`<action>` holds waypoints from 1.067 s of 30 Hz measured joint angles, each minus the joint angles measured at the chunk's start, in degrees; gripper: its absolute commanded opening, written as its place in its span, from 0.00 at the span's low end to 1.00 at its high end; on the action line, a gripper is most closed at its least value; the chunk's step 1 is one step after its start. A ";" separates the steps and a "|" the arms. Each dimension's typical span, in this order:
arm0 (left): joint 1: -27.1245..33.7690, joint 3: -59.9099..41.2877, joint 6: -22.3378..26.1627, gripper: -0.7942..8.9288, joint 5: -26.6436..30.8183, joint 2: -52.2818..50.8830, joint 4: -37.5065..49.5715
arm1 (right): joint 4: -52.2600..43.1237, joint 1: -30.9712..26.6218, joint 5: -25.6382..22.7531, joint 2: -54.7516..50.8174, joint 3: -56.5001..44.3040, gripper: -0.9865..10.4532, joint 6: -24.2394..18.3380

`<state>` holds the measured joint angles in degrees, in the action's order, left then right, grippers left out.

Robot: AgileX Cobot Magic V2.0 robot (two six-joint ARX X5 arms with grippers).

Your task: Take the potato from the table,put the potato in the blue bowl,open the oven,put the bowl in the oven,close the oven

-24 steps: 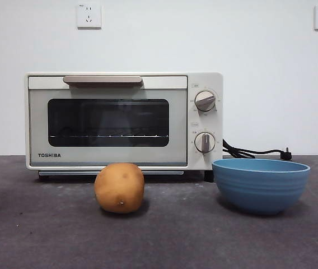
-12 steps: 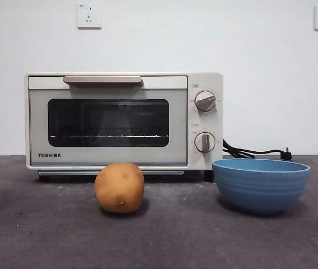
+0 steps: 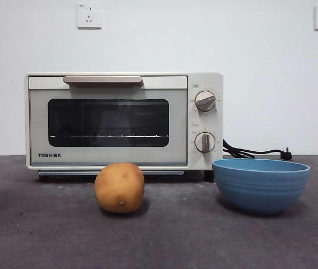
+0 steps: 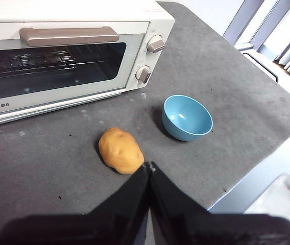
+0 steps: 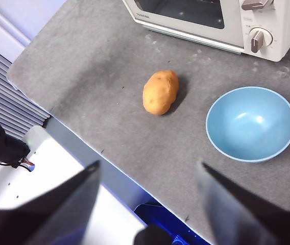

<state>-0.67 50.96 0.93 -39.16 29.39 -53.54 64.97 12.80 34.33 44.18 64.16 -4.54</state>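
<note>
The tan-orange potato (image 3: pixel 120 188) lies on the dark grey table (image 3: pixel 47 230) in front of the cream-white oven (image 3: pixel 122 120), whose door is closed. To its right stands the blue bowl (image 3: pixel 260 184), empty. No gripper appears in the front view. My left gripper (image 4: pixel 148 166) is shut and hovers high above the table with its tips well away from the potato (image 4: pixel 120 150); the bowl (image 4: pixel 187 117) and oven (image 4: pixel 63 46) lie beyond. My right gripper (image 5: pixel 147 171) is open, high over the table's edge, well short of the potato (image 5: pixel 160 92) and bowl (image 5: pixel 250 123).
A black cord (image 3: pixel 254 152) runs along the table behind the bowl. Two wall sockets (image 3: pixel 89 15) sit on the white wall. The table's edge (image 5: pixel 73 138) drops off to a pale floor below the right gripper.
</note>
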 measured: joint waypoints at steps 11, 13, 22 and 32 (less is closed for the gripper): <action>0.00 0.00 0.00 0.07 0.00 0.00 0.00 | -7.63 5.81 -0.02 7.06 0.02 0.63 4.68; 0.00 0.00 0.02 0.07 0.00 0.00 0.00 | -10.38 8.79 -0.79 9.29 0.02 0.63 5.95; 0.00 0.00 0.02 0.07 0.00 0.00 0.00 | -25.05 23.02 -10.29 21.86 0.02 0.64 11.63; -0.02 0.00 0.02 0.07 0.00 0.00 0.00 | -40.74 31.91 -19.10 39.19 0.02 0.64 16.65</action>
<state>-0.69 50.96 0.95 -39.16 29.39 -53.54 24.23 44.71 15.22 83.37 64.18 12.12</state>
